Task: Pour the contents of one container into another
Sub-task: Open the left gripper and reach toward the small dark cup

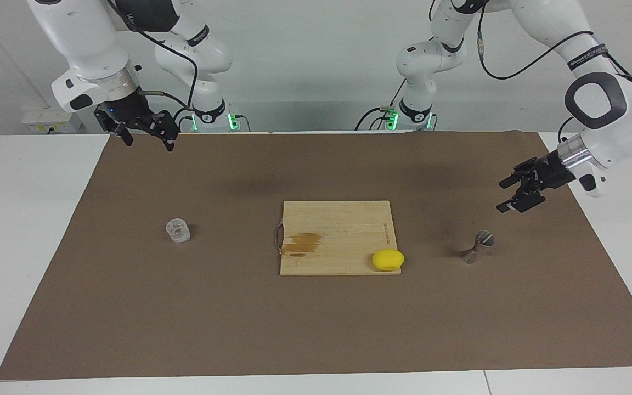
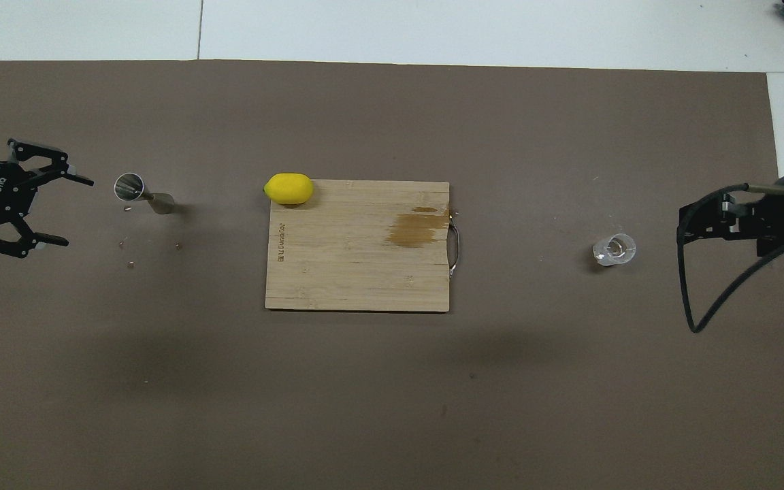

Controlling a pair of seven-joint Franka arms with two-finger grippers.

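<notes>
The clear glass tumbler (image 1: 178, 230) stands upright on the brown mat toward the right arm's end; it also shows in the overhead view (image 2: 614, 250). The steel jigger (image 1: 478, 248) stands on the mat toward the left arm's end, open mouth up, and shows in the overhead view (image 2: 143, 194). My left gripper (image 1: 501, 196) is open and empty in the air beside the jigger, apart from it, and shows in the overhead view (image 2: 77, 211). My right gripper (image 1: 150, 144) is open and empty, raised over the mat's edge at the right arm's end, well away from the tumbler, and shows in the overhead view (image 2: 682, 228).
A wooden cutting board (image 1: 338, 225) with a brown stain (image 1: 302, 244) lies mid-mat between the two containers. A yellow lemon (image 1: 388, 259) sits on the board's corner toward the jigger. A few small brown bits (image 2: 126, 243) lie on the mat near the jigger.
</notes>
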